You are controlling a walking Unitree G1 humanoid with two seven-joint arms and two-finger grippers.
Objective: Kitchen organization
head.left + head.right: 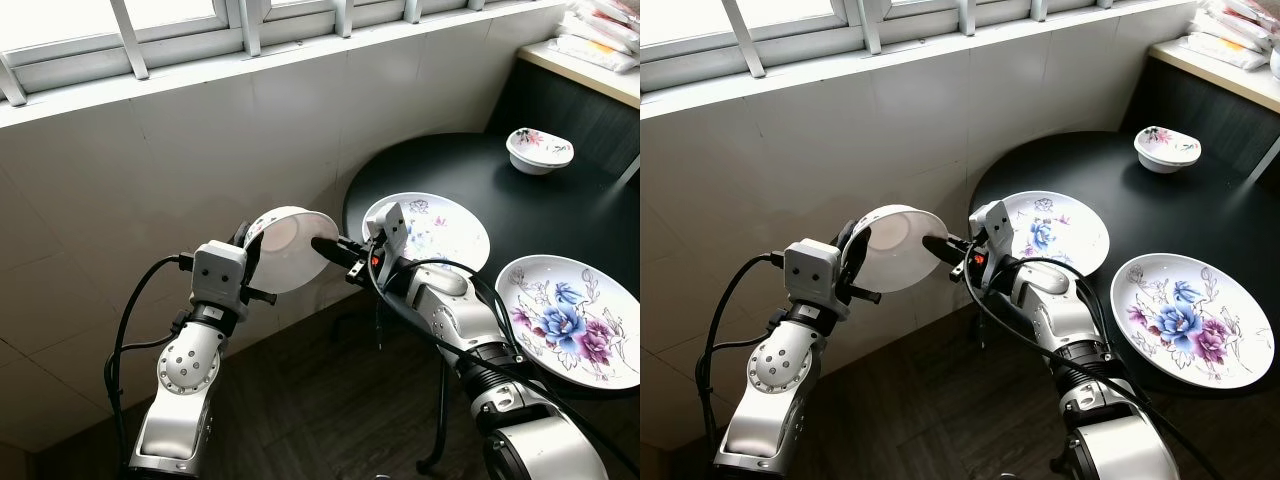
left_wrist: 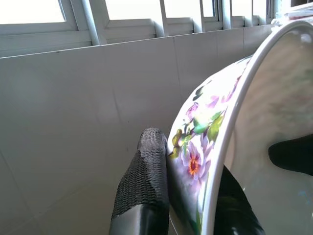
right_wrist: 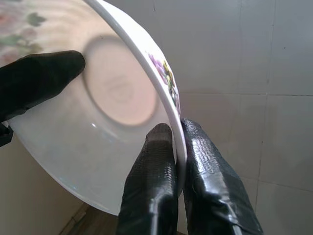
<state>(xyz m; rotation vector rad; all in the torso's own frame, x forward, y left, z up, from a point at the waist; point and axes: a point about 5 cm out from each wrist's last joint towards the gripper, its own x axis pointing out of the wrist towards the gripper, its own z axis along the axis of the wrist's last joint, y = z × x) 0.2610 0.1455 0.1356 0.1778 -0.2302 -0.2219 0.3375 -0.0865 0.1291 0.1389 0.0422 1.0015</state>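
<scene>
Right wrist view gives the clearest look at the grip: the right gripper [image 3: 178, 147] is pinching the rim of a white bowl [image 3: 102, 127], one finger inside the wall and one outside against the floral band. In the left wrist view the left gripper [image 2: 193, 183] is clamped on the opposite part of the same rim, one textured finger on the painted outside and the other inside. So the bowl [image 1: 290, 248] hangs in the air between both claws, tipped on its edge with its opening facing the robot, off the near left edge of the round black table [image 1: 560, 205] and in front of the tiled wall.

On the table, two flat floral plates sit close to its near edge, the larger plate [image 1: 570, 318] nearer the robot and the other plate [image 1: 440, 228] just beyond the right gripper. A small floral bowl [image 1: 540, 150] stands farther back on the table, well apart from both.

The held bowl looks like glazed ceramic: rigid, breakable and smooth enough to slide between rubbery pads. Its weight seems modest, yet a thin rim pinch gives little margin against twisting. A hold deep over the rim, wall squarely between the fingers, seems safest, and one claw probably should stay firm until the other is clear.
</scene>
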